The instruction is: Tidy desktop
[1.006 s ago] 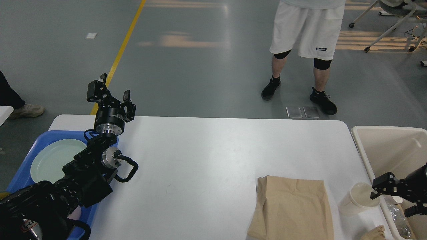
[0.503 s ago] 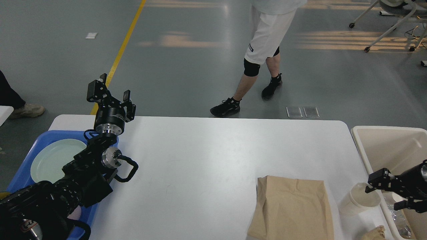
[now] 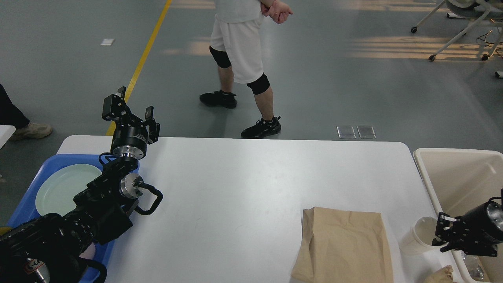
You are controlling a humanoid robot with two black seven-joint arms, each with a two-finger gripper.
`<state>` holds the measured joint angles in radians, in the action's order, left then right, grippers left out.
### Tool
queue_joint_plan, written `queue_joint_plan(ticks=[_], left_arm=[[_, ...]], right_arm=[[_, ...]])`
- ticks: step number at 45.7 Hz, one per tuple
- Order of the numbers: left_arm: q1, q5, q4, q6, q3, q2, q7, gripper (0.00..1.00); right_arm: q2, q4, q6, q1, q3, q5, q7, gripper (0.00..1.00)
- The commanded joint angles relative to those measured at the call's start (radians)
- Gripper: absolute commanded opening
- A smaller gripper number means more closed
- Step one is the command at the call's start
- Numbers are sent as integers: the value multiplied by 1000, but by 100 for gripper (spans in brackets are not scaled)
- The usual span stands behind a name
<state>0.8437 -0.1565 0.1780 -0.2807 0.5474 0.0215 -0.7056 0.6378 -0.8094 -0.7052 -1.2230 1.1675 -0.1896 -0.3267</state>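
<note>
- Since the earlier frames the right end effector (image 3: 446, 236) has come down and turned at the paper cup (image 3: 417, 237); the person (image 3: 243, 51) beyond the far edge has walked leftward. The left arm has not shifted.
- The counter (image 3: 243, 196) is a smooth white rectangle with rounded corners, filling the middle of the view between the blue tray and the beige bin.
- The left end effector (image 3: 131, 109) stands raised over the counter's far left corner, its two black fingers spread, nothing between them.
- The right end effector sits at the cup's rim; its fingers are seen dark and end-on, so I cannot tell whether they grip.
- The cup is off-white, round and open-topped, at the counter's near right edge just beside the bin.
- A flat, creased brown paper bag (image 3: 344, 245) lies left of the cup.
- The blue plastic tray (image 3: 37, 184) holds a round pale green plate (image 3: 65, 188).
- The beige rectangular bin (image 3: 456, 177) has smooth walls; something clear and crinkled lies in its near corner.
</note>
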Motion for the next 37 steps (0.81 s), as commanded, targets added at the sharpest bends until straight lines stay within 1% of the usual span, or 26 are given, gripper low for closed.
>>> queue_joint_plan(ticks=[1,6,12,23,32,37], left_arm=[[0,0,0,0,0,0,0,96],[0,0,0,0,0,0,0,96],[0,0,0,0,0,0,0,96],[0,0,0,0,0,0,0,96],[0,0,0,0,0,0,0,96],[0,0,0,0,0,0,0,96]], right_arm=[[-1,-1,-5,-6,-2,1,-2,0],[3,-1,-3,-30,0,2,-5,0],[19,-7,-22,-114,24,9,-9,0],[48,-31,-255,-335,119,10,-12,0],[40,-57,-255,-541,253,9,-12,0],[39,-51,-255,-638,293,-5,-3,0]])
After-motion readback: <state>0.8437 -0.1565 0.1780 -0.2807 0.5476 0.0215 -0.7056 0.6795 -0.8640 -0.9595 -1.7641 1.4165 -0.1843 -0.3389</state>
